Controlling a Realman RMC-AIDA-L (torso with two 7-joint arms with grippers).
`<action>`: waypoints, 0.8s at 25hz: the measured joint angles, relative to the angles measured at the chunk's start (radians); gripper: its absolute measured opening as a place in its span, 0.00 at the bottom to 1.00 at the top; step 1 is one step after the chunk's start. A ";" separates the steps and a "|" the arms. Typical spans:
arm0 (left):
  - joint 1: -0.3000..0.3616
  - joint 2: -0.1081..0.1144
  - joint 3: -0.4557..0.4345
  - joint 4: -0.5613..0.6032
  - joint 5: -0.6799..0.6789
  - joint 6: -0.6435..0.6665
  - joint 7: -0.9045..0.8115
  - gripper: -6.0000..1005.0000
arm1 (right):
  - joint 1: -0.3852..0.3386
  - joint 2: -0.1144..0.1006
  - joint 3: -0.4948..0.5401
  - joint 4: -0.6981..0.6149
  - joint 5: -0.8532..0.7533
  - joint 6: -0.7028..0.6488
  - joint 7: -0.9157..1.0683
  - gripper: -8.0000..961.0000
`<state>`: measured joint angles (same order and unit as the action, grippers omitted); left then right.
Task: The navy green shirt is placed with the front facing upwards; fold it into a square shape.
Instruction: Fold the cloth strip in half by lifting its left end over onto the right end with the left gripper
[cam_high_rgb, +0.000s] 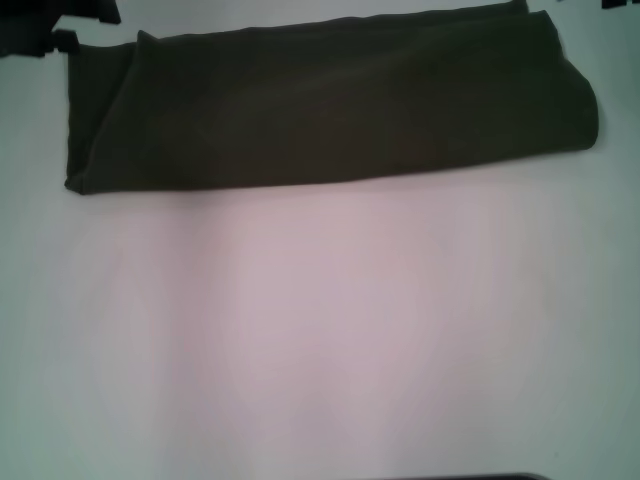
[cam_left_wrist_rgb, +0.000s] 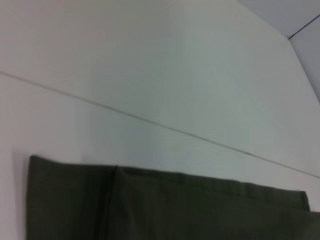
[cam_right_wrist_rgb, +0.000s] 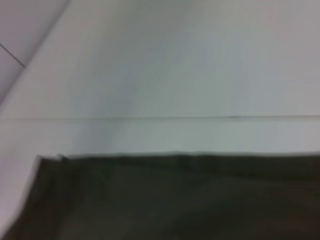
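Bare white table (cam_high_rgb: 320, 340) filled the whole near half of the head view, with nothing sitting on it. Further back, the shirt (cam_high_rgb: 330, 105) lay across the far part of the table as one long, dark olive band running side to side, already folded over on itself. Its right end was a soft rounded roll, while the left end was flatter, with a layer edge showing as a slanted crease near the corner. No lettering or collar was visible anywhere, only plain fabric.

Up in the far left corner of that same view, a dark bit of the left claw (cam_high_rgb: 62, 32) poked in, right at the shirt's far left corner. It was open, not pinching cloth, though little of it showed. A tiny dark sliver sat at the top right edge too, and I couldn't say what it was.

The wrist cameras added what the head view didn't: a thin seam line running across the table beyond the shirt. The left wrist view showed the shirt (cam_left_wrist_rgb: 165, 207) with stacked layers and a vertical fold edge. The right wrist view showed the shirt (cam_right_wrist_rgb: 170, 197) with a straight far edge. Neither showed any fingers.
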<state>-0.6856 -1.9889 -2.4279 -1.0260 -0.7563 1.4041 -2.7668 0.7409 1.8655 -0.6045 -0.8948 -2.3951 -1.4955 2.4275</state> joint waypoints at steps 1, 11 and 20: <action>0.009 -0.002 -0.002 0.000 0.000 0.000 0.001 0.70 | -0.030 0.010 0.012 -0.015 0.046 -0.002 -0.030 0.97; 0.077 -0.033 -0.019 -0.004 -0.140 0.003 0.054 0.69 | -0.288 0.064 0.036 -0.065 0.411 -0.093 -0.241 0.97; 0.132 -0.067 -0.040 0.015 -0.231 0.001 0.176 0.68 | -0.373 0.091 0.050 -0.037 0.417 -0.145 -0.328 0.97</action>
<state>-0.5540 -2.0559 -2.4674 -1.0110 -0.9874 1.4048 -2.5909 0.3683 1.9567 -0.5544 -0.9314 -1.9781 -1.6400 2.0992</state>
